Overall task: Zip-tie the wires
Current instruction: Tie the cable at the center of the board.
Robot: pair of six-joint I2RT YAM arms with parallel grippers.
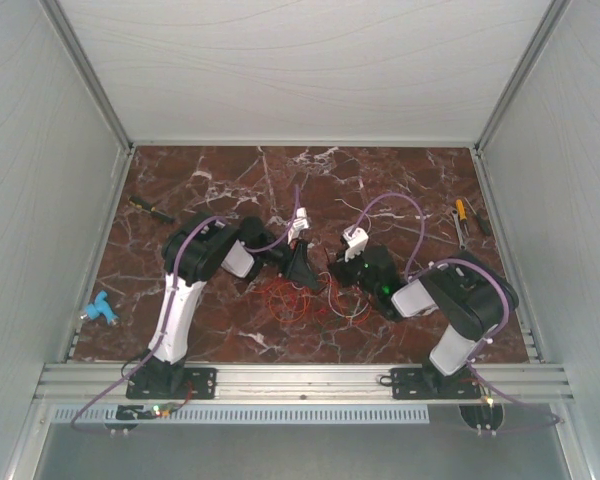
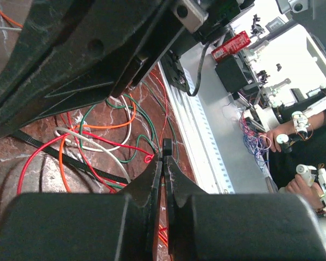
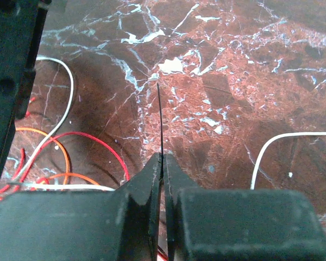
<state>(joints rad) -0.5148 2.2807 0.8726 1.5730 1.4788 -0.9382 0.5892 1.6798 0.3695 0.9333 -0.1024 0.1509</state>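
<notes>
Right claw (image 3: 163, 156) clamps the zip tie (image 3: 158, 119), which pokes toward twelve o'clock. Left claw (image 2: 164, 159) is pinched together, wires (image 2: 98, 128) at its nine. The tie looks springy and slick, so hold it near its end.

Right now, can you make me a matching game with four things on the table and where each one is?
Things:
1. wires
2. zip tie
3. blue piece
4. screwdriver

Places:
A. pinched in the right fingers
B. at the left edge of the table
C. mid-table, in loose loops
D. near the right edge

Pairs: 1-C, 2-A, 3-B, 4-D
</notes>
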